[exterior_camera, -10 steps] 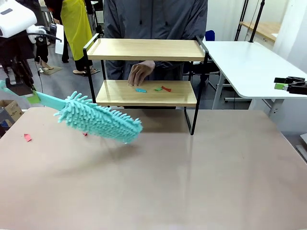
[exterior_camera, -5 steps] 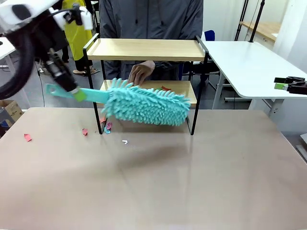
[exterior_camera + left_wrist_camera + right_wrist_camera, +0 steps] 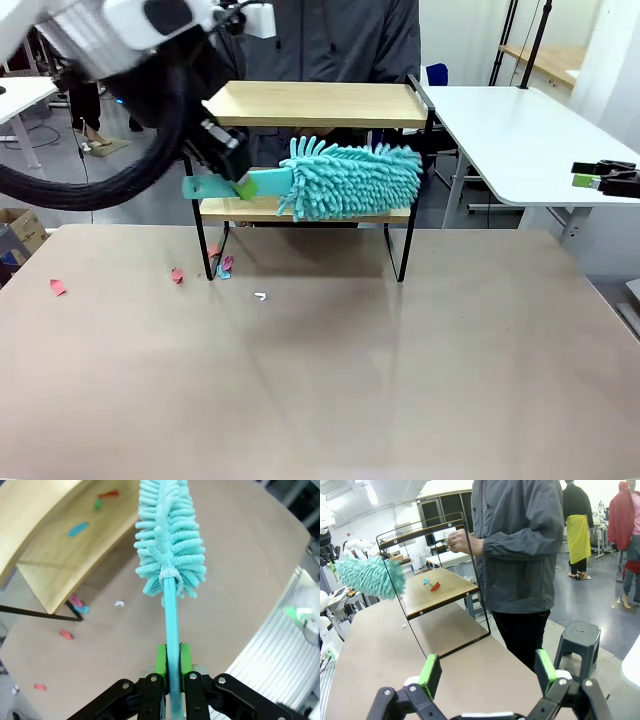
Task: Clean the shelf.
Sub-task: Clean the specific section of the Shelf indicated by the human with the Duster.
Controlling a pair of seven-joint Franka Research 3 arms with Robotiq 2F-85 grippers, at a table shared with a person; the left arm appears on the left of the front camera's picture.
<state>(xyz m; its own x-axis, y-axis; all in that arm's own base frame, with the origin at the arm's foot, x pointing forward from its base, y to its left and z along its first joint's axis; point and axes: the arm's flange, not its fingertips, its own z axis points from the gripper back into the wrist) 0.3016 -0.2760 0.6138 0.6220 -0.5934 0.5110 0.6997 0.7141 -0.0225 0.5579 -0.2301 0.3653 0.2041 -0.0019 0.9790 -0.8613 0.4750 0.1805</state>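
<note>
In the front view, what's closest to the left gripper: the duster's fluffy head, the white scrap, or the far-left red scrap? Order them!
1. Duster's fluffy head, right beside the left gripper, at the shelf.
2. White scrap, on the table below.
3. Red scrap, table's far left.

Lower tier front: barred by the teal duster (image 3: 350, 180) hanging across the shelf (image 3: 315, 103) opening.
Shelf's left end: crowded by the left arm (image 3: 130, 60).
Behind shelf: person (image 3: 330, 40) stood close.
Bench (image 3: 400, 380) foreground: open; paper scraps (image 3: 220, 268) lay by the shelf's left leg.
</note>
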